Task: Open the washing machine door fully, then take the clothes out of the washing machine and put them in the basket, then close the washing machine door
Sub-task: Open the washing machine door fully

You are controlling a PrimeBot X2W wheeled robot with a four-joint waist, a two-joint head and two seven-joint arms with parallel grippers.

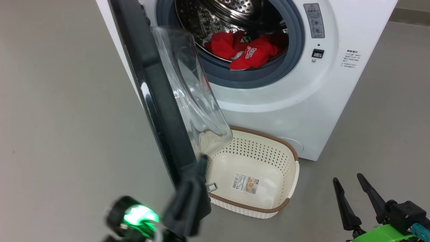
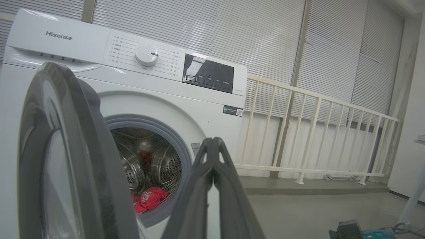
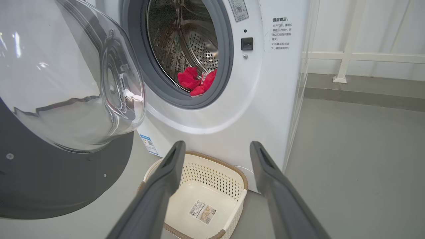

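The white washing machine (image 1: 289, 101) stands with its door (image 1: 158, 97) swung out, the black rim edge-on to me and the glass bowl facing the drum. Red clothes (image 1: 247, 50) with white lettering lie at the drum's front lip; the clothes (image 3: 196, 81) also show past the grey gasket. The cream basket (image 1: 285, 188) sits on the floor below the opening, holding no clothes. My left gripper (image 1: 202, 160) is shut on nothing, its tip close against the inner side of the door's lower rim. My right gripper (image 1: 347, 178) hangs open to the right of the basket (image 3: 239, 179).
Grey floor (image 1: 67, 117) spreads left of the door and right of the machine. A white railing (image 2: 315, 132) and window blinds (image 2: 265, 39) stand behind and to the machine's right.
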